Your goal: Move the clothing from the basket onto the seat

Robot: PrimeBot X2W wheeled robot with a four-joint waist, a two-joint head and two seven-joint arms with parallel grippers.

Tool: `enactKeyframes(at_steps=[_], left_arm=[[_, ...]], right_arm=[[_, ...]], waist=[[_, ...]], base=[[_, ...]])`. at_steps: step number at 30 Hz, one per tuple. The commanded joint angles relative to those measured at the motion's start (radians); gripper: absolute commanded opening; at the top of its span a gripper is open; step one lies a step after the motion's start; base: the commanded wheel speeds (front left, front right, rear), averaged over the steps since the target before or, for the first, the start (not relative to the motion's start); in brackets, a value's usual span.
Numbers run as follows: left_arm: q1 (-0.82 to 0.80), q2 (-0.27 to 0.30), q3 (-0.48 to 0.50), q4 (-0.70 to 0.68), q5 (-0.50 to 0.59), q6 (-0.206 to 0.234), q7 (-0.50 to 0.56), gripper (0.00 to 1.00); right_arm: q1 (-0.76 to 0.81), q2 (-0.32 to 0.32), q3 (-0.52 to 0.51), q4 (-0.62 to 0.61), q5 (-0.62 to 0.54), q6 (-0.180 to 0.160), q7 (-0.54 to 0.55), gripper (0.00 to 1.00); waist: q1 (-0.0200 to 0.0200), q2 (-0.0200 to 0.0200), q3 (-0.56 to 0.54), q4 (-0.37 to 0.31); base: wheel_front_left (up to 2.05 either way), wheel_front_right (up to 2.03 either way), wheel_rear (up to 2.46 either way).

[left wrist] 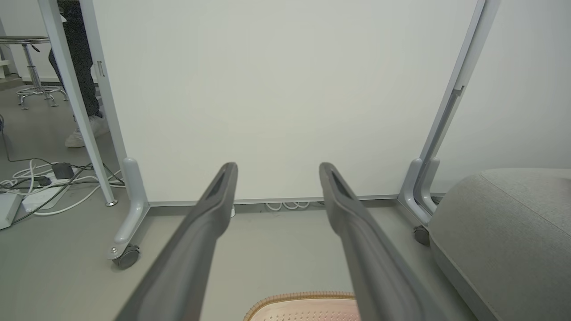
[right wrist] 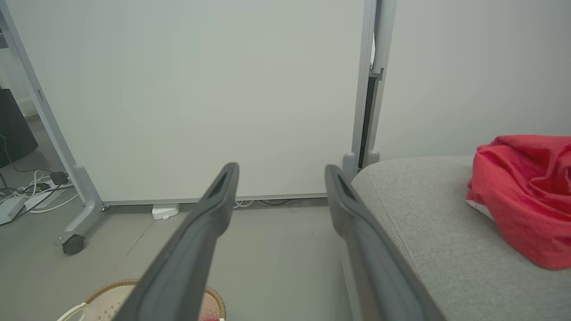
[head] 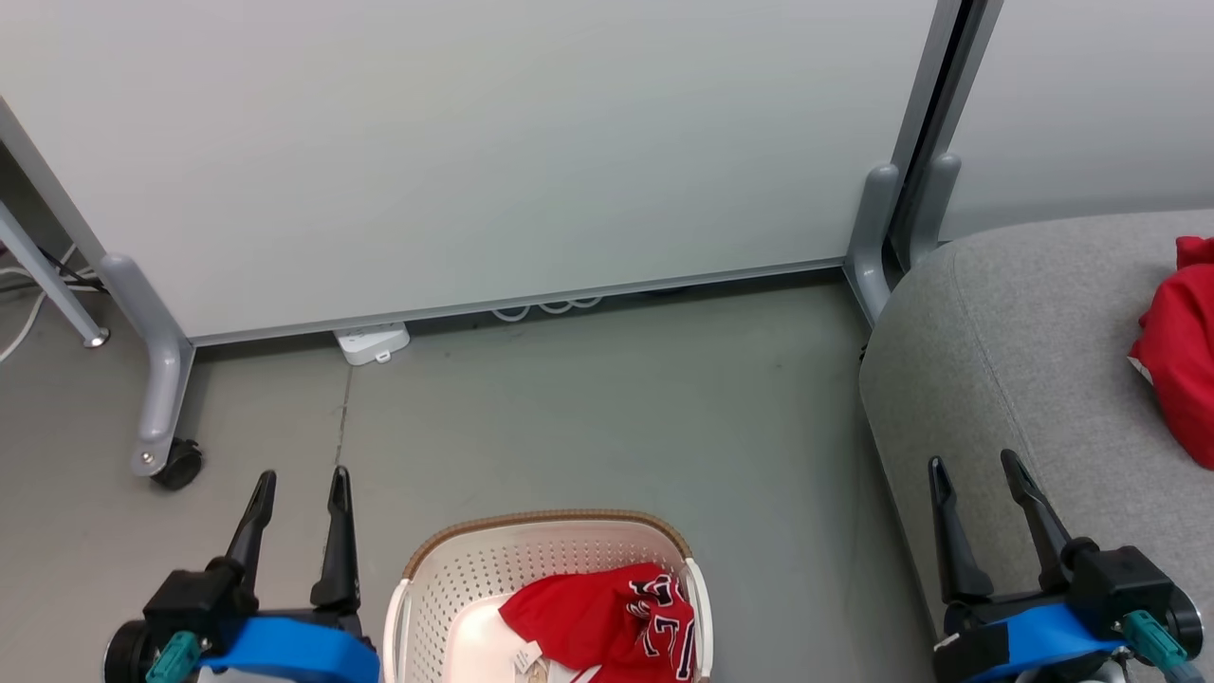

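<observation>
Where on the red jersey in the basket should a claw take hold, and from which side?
Pinch the bunched fold by the lettering on the right side of the jersey, coming straight down from above: the basket walls block a sideways approach, and that crumpled ridge looks thick enough to pinch. The left claw and right claw both stand open and empty.

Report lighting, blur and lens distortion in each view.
Head view: flat, even light, no glare or hard shadows, sharp from basket to sofa. Left wrist view: the left pincer blurs toward the bottom edge; the panel post leans from wide-angle bending. Right wrist view: same near blur on the right pincer; the red garment is crisp.
</observation>
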Motion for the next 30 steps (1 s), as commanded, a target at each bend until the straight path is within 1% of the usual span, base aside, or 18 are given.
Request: enactKeyframes(at_steps=[1, 7, 12, 15, 25, 30], left_arm=[[-0.024, 0.002, 0.0, 0.002, 0.005, -0.005, -0.003, 1.0], [-0.111, 0.002, -0.073, 0.064, 0.033, -0.027, -0.003, 1.0], [-0.211, 0.004, -0.158, 0.15, 0.046, -0.037, -0.003, 1.0], [-0.275, 0.018, -0.218, 0.211, 0.046, -0.039, -0.003, 1.0], [-0.464, 0.08, -0.453, 0.421, -0.014, -0.039, -0.003, 1.0], [-0.553, 0.111, -0.552, 0.495, -0.045, -0.039, -0.003, 1.0]], right_arm=[[-0.005, 0.005, -0.001, -0.001, -0.003, -0.001, 0.0, 1.0], [-0.065, 0.012, 0.007, -0.012, -0.008, -0.001, 0.0, 1.0], [-0.122, 0.02, 0.006, -0.032, -0.013, -0.001, 0.0, 1.0], [-0.173, 0.029, 0.003, -0.046, -0.011, -0.001, 0.0, 1.0], [-0.33, 0.049, 0.009, -0.089, -0.007, -0.001, 0.0, 1.0], [-0.396, 0.053, 0.013, -0.109, -0.009, -0.001, 0.0, 1.0]], waist=[[0.0, 0.0, 0.008, -0.002], [0.0, 0.0, 0.062, -0.029], [0.0, 0.0, 0.136, -0.06], [0.0, 0.0, 0.196, -0.083], [0.0, 0.0, 0.401, -0.148], [0.0, 0.0, 0.51, -0.171]], base=[[0.0, 0.0, 0.0], [0.0, 0.0, 0.0], [0.0, 0.0, 0.0], [0.0, 0.0, 0.0], [0.0, 0.0, 0.0], [0.0, 0.0, 0.0]])
